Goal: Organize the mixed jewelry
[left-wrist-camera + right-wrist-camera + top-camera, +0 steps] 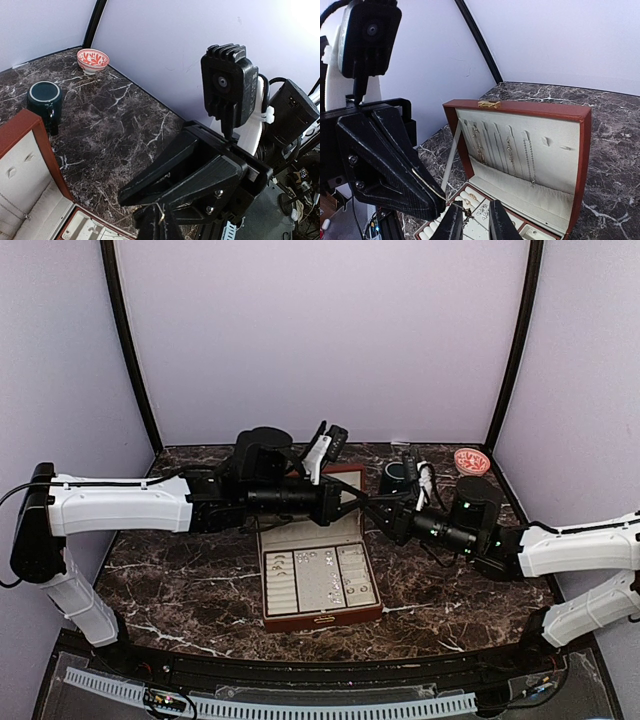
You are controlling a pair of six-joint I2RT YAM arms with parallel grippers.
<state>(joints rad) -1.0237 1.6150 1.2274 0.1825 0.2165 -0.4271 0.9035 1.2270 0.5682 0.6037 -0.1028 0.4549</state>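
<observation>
Jewelry (322, 572) lies as tiny glinting pieces in the compartments of the tray of the open box (320, 618). The box stands at the middle of the tabletop (180, 590), with its lid raised toward the far edge. From overhead the pieces are mere specks. The right wrist view brings them closer, showing rings tucked into the padded rolls. That view also shows the lid's cream lining, where several thin chains (479, 142) hang, and a gold clasp (489, 104) on its top edge.

Both arms meet just above the tray, in front of the lid. In the right wrist view the left gripper (444, 199) has its jaws pressed together at the tip, and a thin strand (427, 184), gold in colour, runs along the seam. The right gripper (476, 212) has its fingers apart, with a small piece (466, 210) between them; I cannot tell whether it touches either one.

The left wrist view shows most plainly the mug (45, 100), dark green and just beside the lid's right end. It also shows the patterned bowl (93, 59), nearer the far right corner and apart from the mug.
</observation>
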